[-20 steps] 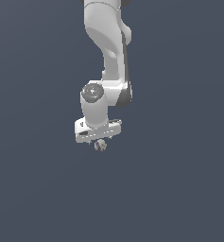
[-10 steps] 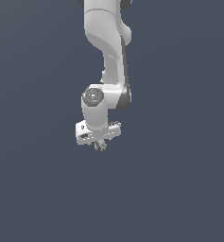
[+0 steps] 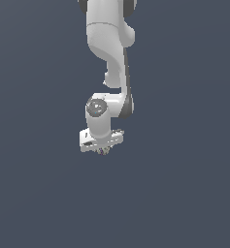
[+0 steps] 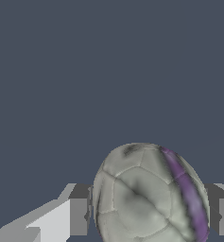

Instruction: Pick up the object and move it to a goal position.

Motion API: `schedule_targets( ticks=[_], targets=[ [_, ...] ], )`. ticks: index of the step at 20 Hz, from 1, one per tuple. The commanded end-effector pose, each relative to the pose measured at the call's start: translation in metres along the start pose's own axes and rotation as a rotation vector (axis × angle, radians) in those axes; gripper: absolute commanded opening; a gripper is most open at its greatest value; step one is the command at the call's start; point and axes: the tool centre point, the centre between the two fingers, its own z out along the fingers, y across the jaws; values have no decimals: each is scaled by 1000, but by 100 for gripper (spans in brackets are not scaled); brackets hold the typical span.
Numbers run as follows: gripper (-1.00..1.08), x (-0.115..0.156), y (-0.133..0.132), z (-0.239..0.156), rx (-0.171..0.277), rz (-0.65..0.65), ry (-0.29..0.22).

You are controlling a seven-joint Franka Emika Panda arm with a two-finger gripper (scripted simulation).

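The object (image 4: 149,194), an off-white ball with a purple stripe and dark patches, fills the space between my two fingers in the wrist view. One finger (image 4: 78,215) stands on one side of it and the other on the opposite side. In the exterior view the ball (image 3: 103,151) is a tiny speck just under the white gripper bar, resting on the grey ground. My gripper (image 3: 103,150) is open around it, pointing downward beneath the white arm.
Only a plain dark grey-blue surface (image 3: 184,193) surrounds the arm in both views. No other objects, containers or edges show.
The arm has lowered: the gripper sits a little lower in the exterior view than one second ago. The ball is not gripped yet.
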Motion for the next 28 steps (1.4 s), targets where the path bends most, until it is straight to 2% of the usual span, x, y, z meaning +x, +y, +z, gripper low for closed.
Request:
schedule_targets(
  ticks=[1,11,16,22,28],
  targets=[
    [-100,1,0,1,0,0,1],
    [-100,1,0,0,-1,1,2],
    [-100,9,0,-14,-12,18,22],
    [-100,34,-1,-54,-44,68,83],
    [-100,66,-2,-118,-95,144,175]
  ],
)
